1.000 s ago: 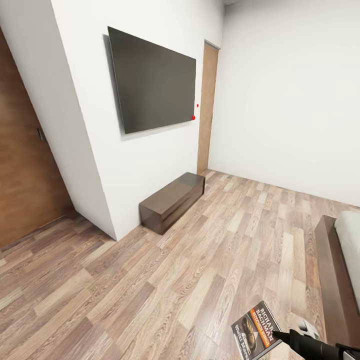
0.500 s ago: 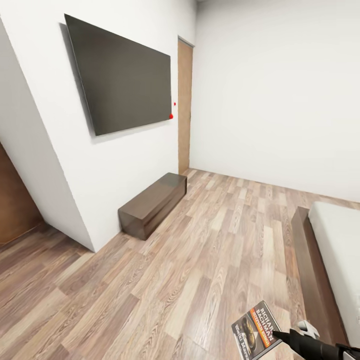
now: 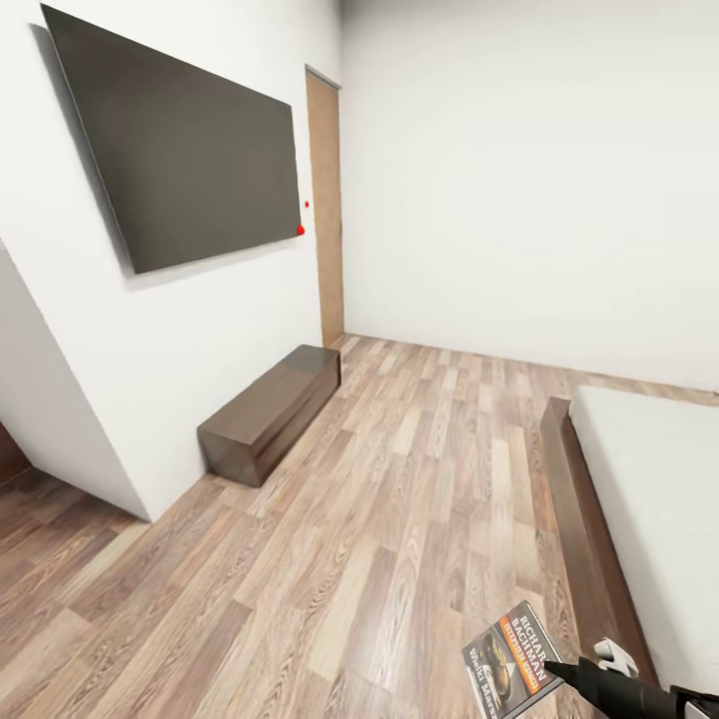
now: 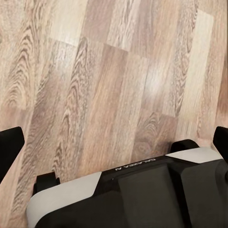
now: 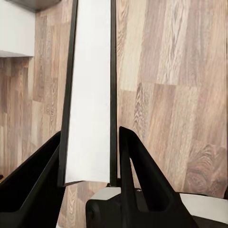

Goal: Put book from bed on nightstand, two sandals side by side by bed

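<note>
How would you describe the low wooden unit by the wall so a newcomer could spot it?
Find the big dark screen on the white wall. Directly beneath it, on the plank floor, sits the long low dark-brown dresser. Unlike the bed opposite, it is a plain closed box.

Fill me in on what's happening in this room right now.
The robot is on the move through the bedroom with the book clamped in its right gripper, carried above the wood floor. In the right wrist view the book sits edge-on between the two fingers. The left gripper is open and holds nothing, hanging over the floor. The bed lies to the right, a long low dresser stands under a wall-mounted screen, and a door is beyond. The book is not yet on a nightstand.
</note>
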{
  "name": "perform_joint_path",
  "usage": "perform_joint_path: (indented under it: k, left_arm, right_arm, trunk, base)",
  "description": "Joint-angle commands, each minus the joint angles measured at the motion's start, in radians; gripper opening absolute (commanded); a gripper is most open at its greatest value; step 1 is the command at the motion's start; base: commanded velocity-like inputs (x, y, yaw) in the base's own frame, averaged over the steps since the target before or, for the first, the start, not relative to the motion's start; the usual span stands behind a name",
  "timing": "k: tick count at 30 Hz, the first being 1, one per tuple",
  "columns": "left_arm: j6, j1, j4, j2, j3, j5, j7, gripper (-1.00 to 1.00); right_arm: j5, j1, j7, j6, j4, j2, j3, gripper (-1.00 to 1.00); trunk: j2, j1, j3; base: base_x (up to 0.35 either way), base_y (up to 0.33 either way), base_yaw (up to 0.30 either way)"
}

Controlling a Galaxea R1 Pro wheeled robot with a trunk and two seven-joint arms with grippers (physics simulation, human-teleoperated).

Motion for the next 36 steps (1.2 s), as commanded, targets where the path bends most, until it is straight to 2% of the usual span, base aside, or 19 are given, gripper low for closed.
perform_joint_path:
  k: [1, 36]
  left_arm:
    - [-0.004, -0.001, 0.001, 0.000, -0.008, 0.008, -0.003, 1.00]
    - [-0.004, -0.001, 0.001, -0.006, -0.008, 0.005, -0.003, 1.00]
  right_arm:
    - [-0.011, -0.002, 0.004, 0.007, 0.003, 0.000, 0.003, -1.00]
    - [-0.011, -0.002, 0.004, 0.007, 0.004, 0.000, 0.003, -1.00]
  trunk:
    - [-0.002, 0.000, -0.002]
    - [-0.002, 0.000, -0.022]
  base:
    - [0.000, 0.000, -0.248]
    - [0.000, 0.000, -0.242]
